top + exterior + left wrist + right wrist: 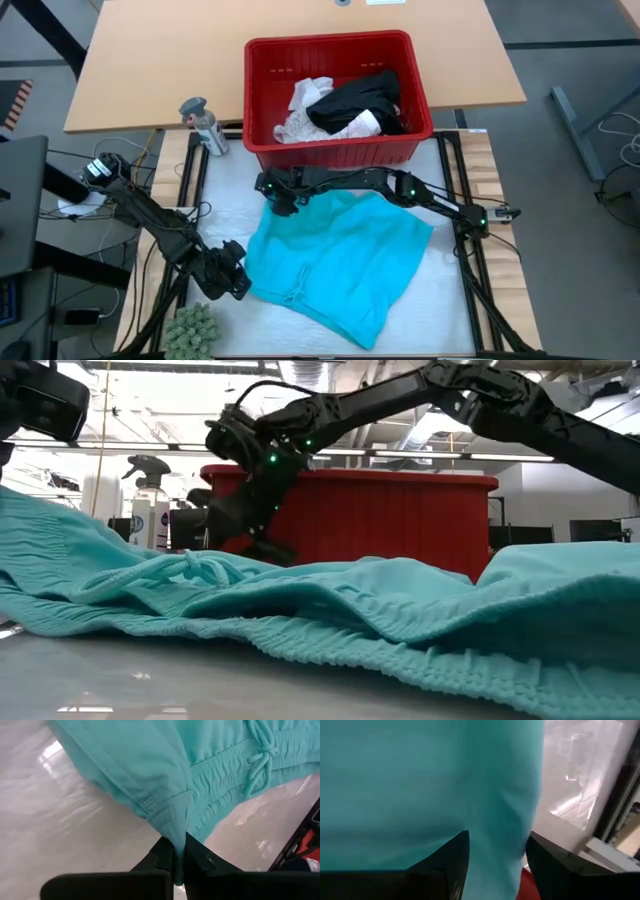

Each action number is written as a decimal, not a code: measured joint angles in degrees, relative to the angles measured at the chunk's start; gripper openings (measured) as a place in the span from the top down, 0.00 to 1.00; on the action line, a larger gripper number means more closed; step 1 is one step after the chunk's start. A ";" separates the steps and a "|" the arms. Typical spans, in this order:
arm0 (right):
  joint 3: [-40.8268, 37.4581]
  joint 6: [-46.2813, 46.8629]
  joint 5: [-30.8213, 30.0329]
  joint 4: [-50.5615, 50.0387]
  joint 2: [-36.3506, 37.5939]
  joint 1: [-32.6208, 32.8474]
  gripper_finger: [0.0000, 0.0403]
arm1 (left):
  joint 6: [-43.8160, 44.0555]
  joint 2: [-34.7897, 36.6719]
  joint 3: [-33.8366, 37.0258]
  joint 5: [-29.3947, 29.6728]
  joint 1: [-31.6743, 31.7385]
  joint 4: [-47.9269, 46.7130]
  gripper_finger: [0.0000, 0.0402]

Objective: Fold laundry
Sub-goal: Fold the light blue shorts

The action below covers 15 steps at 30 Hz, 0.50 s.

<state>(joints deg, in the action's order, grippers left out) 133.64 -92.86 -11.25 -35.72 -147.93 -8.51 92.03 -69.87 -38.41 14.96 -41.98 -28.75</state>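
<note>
On the white mat at the table's middle lies the teal garment (335,262), spread out rumpled and not yet folded, its drawstring waistband toward the near-left side. The left gripper (235,280) is clamped tight on a pinch of cloth at the garment's left waistband corner, near the small green plant (193,328). The right gripper (283,200) sits at the far-left corner, just in front of the red basket (345,150), its fingers (451,865) spread with teal cloth between them, not yet pinched. Black and white garments (350,105) wait in the basket. I judge the job barely begun: no fold shows, and everything remains.
</note>
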 joint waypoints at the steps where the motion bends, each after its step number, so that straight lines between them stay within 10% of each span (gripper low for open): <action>1: 0.21 -0.31 0.00 1.20 -0.35 -0.15 0.47 | -0.28 0.00 0.00 -0.02 0.01 0.01 1.00; 7: 0.27 -1.55 -1.60 0.63 -0.51 -0.31 0.55 | -0.85 0.00 0.00 0.26 0.09 -0.03 1.00; 15: 0.05 -1.74 -2.96 1.16 -0.51 -0.22 0.93 | -1.39 0.00 0.00 0.02 0.09 0.02 1.00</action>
<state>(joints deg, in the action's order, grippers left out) 133.69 -94.60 -14.20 -34.56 -148.44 -8.73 90.63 -69.87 -38.41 14.98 -41.89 -28.73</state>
